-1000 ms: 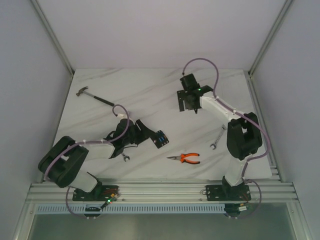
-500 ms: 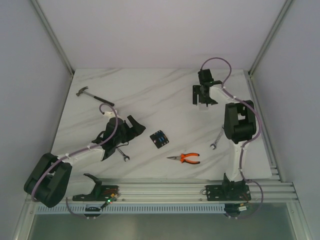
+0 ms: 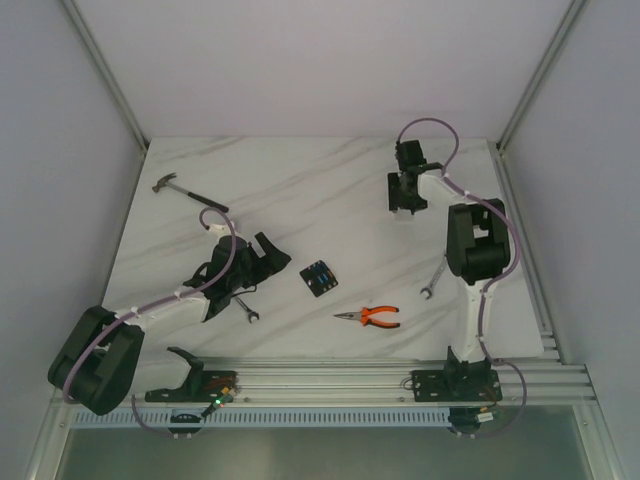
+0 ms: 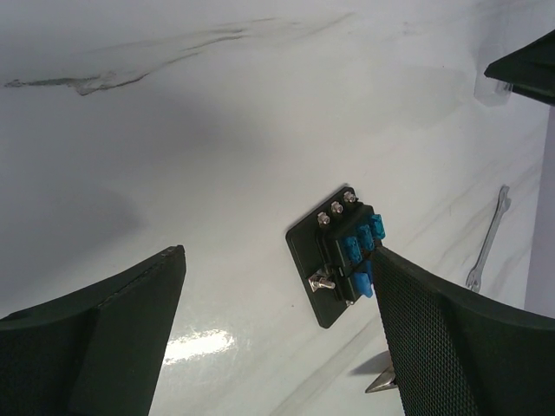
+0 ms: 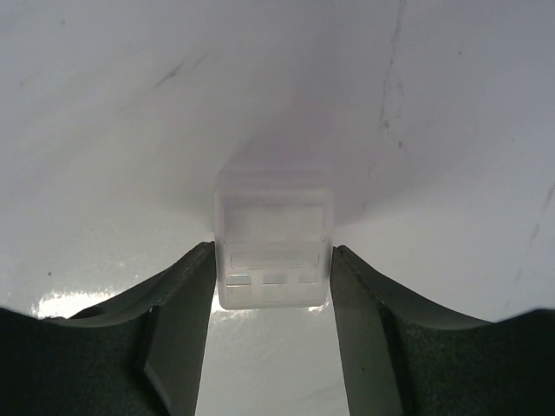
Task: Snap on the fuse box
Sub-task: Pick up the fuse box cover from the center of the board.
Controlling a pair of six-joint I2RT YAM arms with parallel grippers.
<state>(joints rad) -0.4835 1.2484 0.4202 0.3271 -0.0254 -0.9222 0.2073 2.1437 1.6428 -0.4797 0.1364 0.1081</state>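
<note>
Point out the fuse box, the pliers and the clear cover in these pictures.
fuse box (image 3: 318, 277): top external view, on its black face with the blue fuses.
pliers (image 3: 370, 317): top external view, on the orange handles near the pivot.
clear cover (image 5: 273, 238): right wrist view, on its upper face.

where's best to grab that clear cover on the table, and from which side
Take the clear cover by its two flat, parallel side walls, coming down from above: it lies flat on the table, so its upright sides are free to pinch.
</note>
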